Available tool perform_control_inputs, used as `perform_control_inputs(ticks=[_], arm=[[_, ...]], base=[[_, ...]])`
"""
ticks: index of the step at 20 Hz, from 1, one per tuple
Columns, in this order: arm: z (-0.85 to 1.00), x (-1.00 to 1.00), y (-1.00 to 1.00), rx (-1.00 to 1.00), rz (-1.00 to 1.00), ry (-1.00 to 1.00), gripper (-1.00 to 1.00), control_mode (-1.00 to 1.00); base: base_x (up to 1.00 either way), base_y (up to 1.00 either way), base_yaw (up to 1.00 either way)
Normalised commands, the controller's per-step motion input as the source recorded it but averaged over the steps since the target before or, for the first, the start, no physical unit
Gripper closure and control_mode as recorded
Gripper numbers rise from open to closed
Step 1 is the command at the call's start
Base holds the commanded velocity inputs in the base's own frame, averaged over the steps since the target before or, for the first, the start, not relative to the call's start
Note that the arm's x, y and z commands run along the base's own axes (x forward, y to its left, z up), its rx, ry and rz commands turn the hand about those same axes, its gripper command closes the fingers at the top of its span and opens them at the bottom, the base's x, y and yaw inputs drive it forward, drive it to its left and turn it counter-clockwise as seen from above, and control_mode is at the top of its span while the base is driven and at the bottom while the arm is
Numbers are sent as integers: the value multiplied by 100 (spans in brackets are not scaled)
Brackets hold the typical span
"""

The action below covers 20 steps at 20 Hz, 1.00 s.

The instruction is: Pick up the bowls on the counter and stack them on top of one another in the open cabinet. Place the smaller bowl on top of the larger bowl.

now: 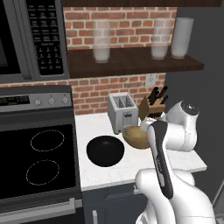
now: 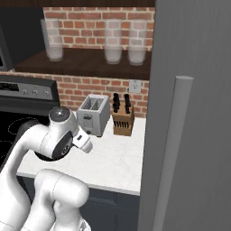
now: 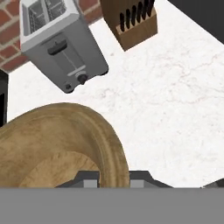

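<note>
Two bowls: wide glossy black bowl [image 1: 105, 151] sitting on the white speckled stone counter [image 1: 100, 173]; small tan wooden bowl [image 1: 136, 136] just beside it, tilting off the surface.
Fingers [image 3: 114, 178]: pinching closed across the wooden bowl's rim, wall between them.
Why: rim grip is giving purchase for lifting.
Destination: dark wooden shelf [image 1: 131, 63], glass jars crowding it.
Order risk: smaller bowl going first.

Glossy white arm [image 1: 175, 175] of rounded, bulbous segments — a dark stripe along one link, grey-capped joints.
</note>
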Motion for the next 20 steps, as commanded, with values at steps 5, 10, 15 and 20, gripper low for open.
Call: perform_control_inputs(ticks=[5, 10, 15, 20], arm=[[42, 15, 84, -4, 0, 12, 100, -100], [0, 25, 70, -17, -1, 9, 100, -100], [-24, 21, 46, -18, -3, 0, 100, -100], [-38, 10, 5, -5, 0, -1, 100, -100]], base=[[0, 0, 0], [0, 0, 0], [0, 0, 0], [0, 0, 0]])
